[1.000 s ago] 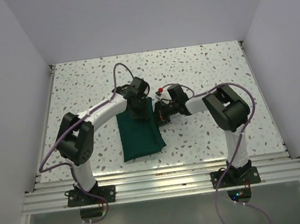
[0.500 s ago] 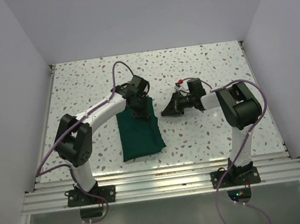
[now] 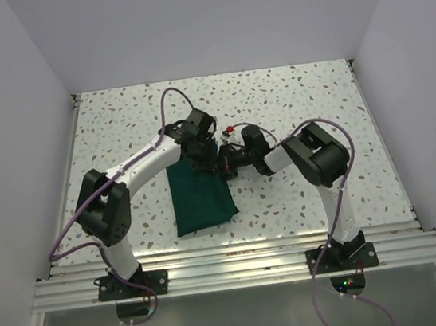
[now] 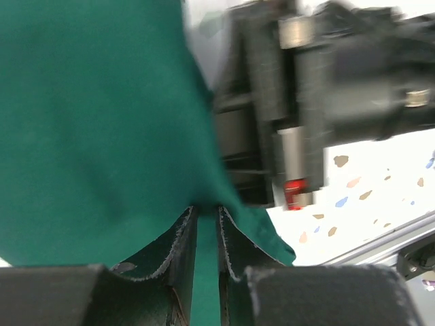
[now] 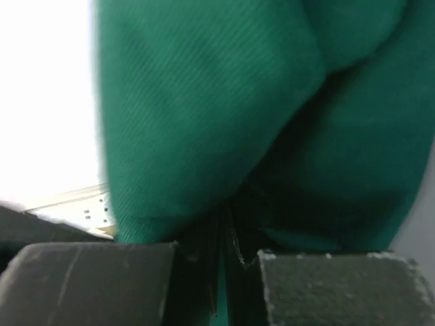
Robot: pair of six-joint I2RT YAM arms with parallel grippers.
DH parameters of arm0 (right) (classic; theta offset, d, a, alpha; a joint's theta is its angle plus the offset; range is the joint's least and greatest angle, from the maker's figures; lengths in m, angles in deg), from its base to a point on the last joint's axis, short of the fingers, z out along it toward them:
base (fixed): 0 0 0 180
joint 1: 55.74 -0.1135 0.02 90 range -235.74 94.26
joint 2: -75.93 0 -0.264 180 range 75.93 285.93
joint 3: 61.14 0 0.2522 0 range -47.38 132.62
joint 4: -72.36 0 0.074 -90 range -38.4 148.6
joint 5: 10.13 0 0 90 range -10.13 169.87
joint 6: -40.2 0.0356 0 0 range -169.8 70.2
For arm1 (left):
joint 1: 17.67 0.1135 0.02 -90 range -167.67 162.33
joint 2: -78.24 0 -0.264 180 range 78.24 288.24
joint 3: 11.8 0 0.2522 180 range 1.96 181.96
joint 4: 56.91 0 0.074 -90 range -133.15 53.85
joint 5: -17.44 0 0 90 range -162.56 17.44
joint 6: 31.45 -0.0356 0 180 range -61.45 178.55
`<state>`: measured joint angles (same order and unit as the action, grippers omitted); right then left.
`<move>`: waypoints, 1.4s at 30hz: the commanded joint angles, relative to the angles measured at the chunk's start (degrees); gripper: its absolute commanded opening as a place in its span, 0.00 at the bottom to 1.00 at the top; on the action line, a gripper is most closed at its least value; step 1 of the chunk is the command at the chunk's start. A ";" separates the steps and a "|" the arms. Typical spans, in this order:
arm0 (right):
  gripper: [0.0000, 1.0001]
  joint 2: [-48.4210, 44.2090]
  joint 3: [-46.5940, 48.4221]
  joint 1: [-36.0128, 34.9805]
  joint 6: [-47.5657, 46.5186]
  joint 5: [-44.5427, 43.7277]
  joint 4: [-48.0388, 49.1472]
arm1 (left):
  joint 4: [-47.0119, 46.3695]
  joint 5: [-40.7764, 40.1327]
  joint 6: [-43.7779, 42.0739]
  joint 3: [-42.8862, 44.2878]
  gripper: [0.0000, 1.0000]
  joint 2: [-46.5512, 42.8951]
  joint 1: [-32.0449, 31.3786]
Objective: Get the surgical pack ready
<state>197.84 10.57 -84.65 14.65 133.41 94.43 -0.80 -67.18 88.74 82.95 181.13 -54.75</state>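
Folded green drape (image 3: pixel 201 201) lies on speckled table (image 3: pixel 298 96). Left gripper (image 4: pixel 205 227) and right gripper (image 5: pixel 224 234) both clamped on its far end.

Your left arm (image 3: pixel 144 164) and right arm (image 3: pixel 338 207): white links, black joints. Purple cables (image 3: pixel 165 110) loop along both. Black base plates (image 3: pixel 134 286).

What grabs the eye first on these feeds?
A green bundle lies left of centre on the speckled table. The left gripper and right gripper meet at its far end, each shut on a fold of its cloth, as the wrist views show.
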 commanded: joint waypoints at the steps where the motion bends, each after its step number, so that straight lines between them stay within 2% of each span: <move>1: 0.06 5.69 1.20 -2.03 21.27 -0.10 29.38 | -1.92 2.78 -0.75 0.74 0.20 1.25 -0.97; 3: 0.03 6.41 -0.81 -0.90 24.05 -0.89 33.94 | -1.74 2.70 -0.66 0.92 0.20 1.52 -1.06; 6: 0.03 2.30 -4.86 2.88 17.32 -1.51 27.22 | -1.92 2.44 -0.58 0.57 0.20 0.91 -1.06; 7: 0.02 0.37 -5.39 3.85 10.77 -1.42 18.92 | -1.66 2.35 -0.58 0.48 0.20 0.82 -1.06; 9: 0.03 -4.64 -5.22 6.31 3.27 -1.42 9.39 | -1.48 2.00 -0.66 0.22 0.20 0.38 -1.06; 10: 0.03 -6.05 -4.87 6.93 -3.03 -1.42 0.47 | -1.22 1.82 -0.66 -0.04 0.20 0.12 -1.06; 12: 0.04 -8.96 -3.03 8.16 -8.43 -1.86 -10.45 | -0.95 1.30 -0.49 -0.31 0.20 -0.58 -1.06; 15: 0.04 -9.85 -0.39 8.25 -15.92 -2.39 -18.93 | -0.34 -0.02 -0.58 -0.57 0.20 -1.38 -0.98; 19: 0.04 -8.01 0.58 7.38 -17.33 -2.30 -19.40 | -0.25 0.76 -1.19 -0.83 0.20 -1.03 -0.98; 23: 0.04 -5.11 2.94 2.39 -16.20 -3.35 -17.91 | -0.95 1.73 -0.49 -1.10 0.20 -0.41 -0.98; 27: 0.03 -1.94 4.27 -3.52 -8.75 -2.83 -8.19 | -2.00 2.78 -0.14 -1.36 0.20 0.47 -1.06; 31: 0.04 -1.23 4.19 -5.46 -6.35 -3.35 -5.43 | -2.97 4.01 0.13 -1.36 0.19 1.87 -1.41; 35: 0.04 -2.89 -0.63 -0.64 -5.29 -2.39 -3.05 | -2.88 3.93 0.21 -1.10 0.19 2.14 -1.59; 38: 0.04 -6.05 -3.62 4.62 -7.48 -2.21 -6.81 | -2.71 3.75 -0.14 -1.71 0.19 1.87 -1.59; 41: 0.04 -10.79 -3.55 8.86 -14.06 -2.82 -16.99 | -3.32 4.63 -0.22 -3.20 0.19 1.61 -1.59; 42: 0.04 -11.86 -3.03 9.56 -18.26 -3.87 -23.64 | -4.02 4.98 -0.05 -3.99 0.19 1.70 -1.68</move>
<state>193.64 6.71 -78.29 4.73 130.24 81.52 -1.72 -64.75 88.81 80.75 182.71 -55.71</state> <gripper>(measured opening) 0.041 0.191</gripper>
